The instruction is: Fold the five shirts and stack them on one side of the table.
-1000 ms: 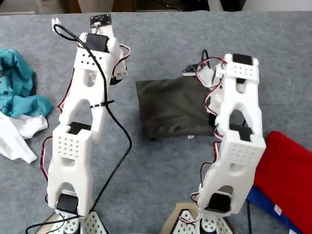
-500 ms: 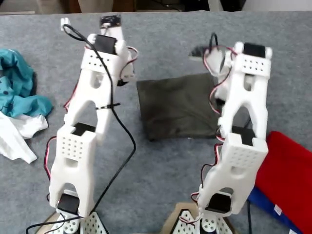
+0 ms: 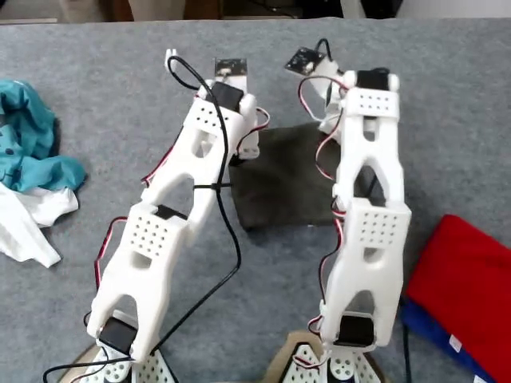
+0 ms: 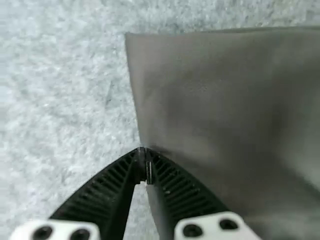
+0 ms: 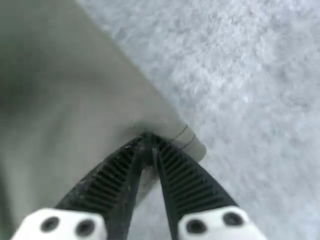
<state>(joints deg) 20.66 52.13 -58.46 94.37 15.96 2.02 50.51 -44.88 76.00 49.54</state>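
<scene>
Olive shirt (image 3: 283, 179) lies long axis left-to-right, left tool (image 4: 145, 169) and right tool (image 5: 149, 145) each shut and empty at its edge.

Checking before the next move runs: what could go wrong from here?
The left gripper is shut on only the very edge of the dark shirt, so the cloth might slip out when lifted. The right gripper also holds nothing; once both grip, an uneven pull between the two could skew the fold.
</scene>
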